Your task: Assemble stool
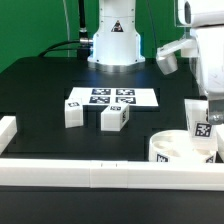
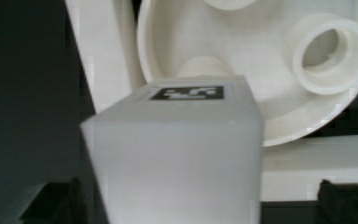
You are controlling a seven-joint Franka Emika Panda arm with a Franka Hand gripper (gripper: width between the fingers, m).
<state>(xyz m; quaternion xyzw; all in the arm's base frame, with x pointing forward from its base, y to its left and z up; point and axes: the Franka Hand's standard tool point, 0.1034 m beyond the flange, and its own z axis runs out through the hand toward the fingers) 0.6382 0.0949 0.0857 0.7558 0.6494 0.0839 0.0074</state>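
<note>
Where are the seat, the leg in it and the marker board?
seat (image 1: pixel 170 149): exterior view, on its top face.
leg in the seat (image 1: pixel 200 124): exterior view, on its tagged face.
marker board (image 1: pixel 110 97): exterior view, centre, among its tags.

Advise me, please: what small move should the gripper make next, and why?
Probably close the open gripper on the upright white rectangular plastic leg block: it sits centred between the jaws, unheld, in the white round plastic seat.

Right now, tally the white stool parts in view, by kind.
Legs: 3
Seat: 1
Total: 4
</note>
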